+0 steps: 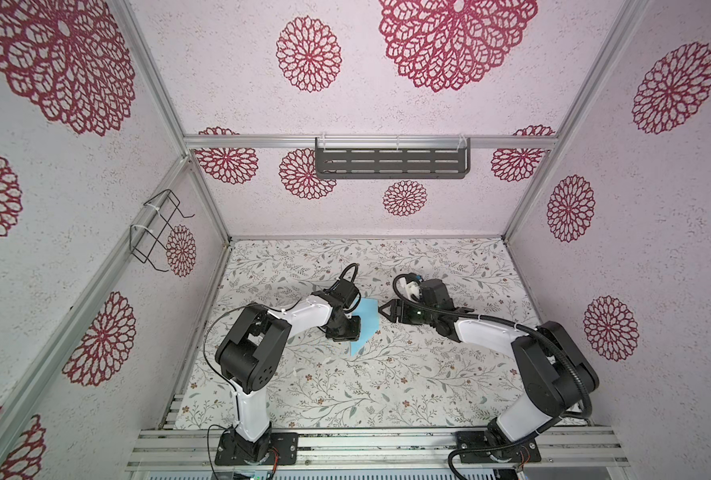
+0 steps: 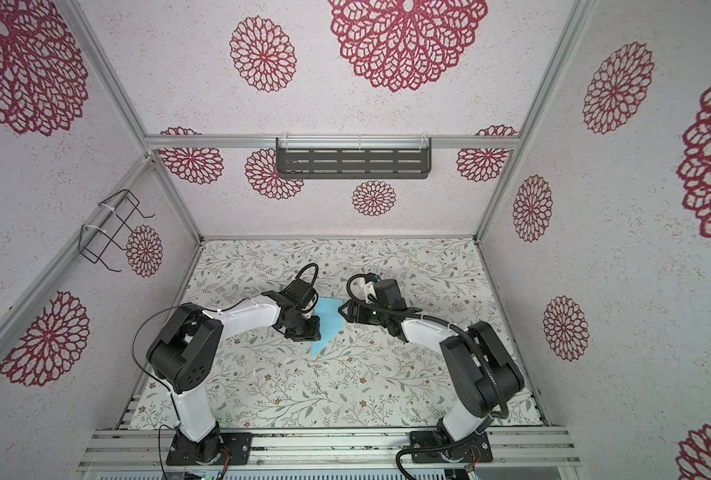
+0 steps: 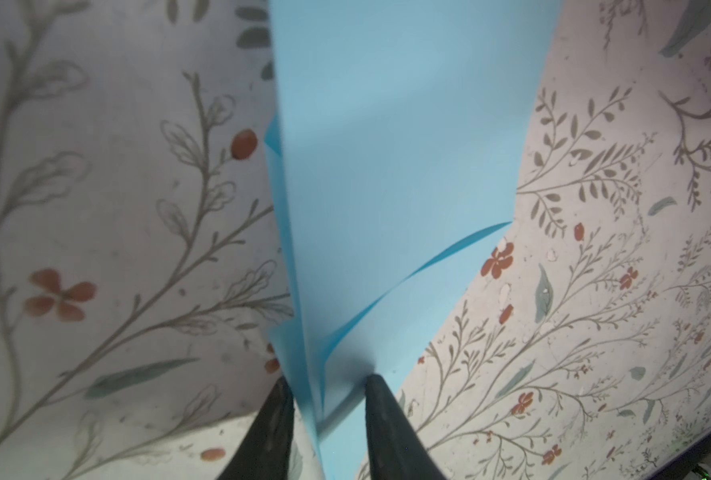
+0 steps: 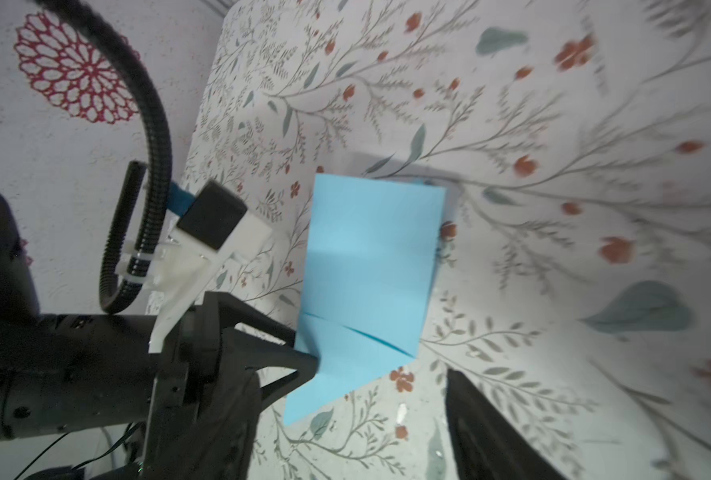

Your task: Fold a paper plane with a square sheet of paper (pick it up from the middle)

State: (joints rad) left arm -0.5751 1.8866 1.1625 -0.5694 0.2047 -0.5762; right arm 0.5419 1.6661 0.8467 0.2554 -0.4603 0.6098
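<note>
The square sheet of paper [image 1: 367, 318] [image 2: 329, 320] is light blue and partly folded, with a pointed near end, lying mid-table in both top views. No finished paper plane is in view. My left gripper [image 1: 349, 330] [image 2: 306, 328] [image 3: 329, 395] stands at its left side. Its dark fingers [image 3: 381, 415] sit close together on either side of a raised fold of the sheet [image 3: 395, 166], both touching it. My right gripper [image 1: 383, 311] [image 2: 342, 311] [image 4: 354, 399] hovers just off the sheet's [image 4: 370, 257] right edge, open, with only table between its fingers.
The floral table [image 1: 345, 399] is walled on three sides. A black slotted shelf [image 1: 391, 162] hangs on the back wall and a wire rack [image 1: 154, 232] on the left wall. An aluminium rail [image 1: 366, 444] carrying both arm bases runs along the front. Small white scraps [image 1: 329, 360] lie near the sheet.
</note>
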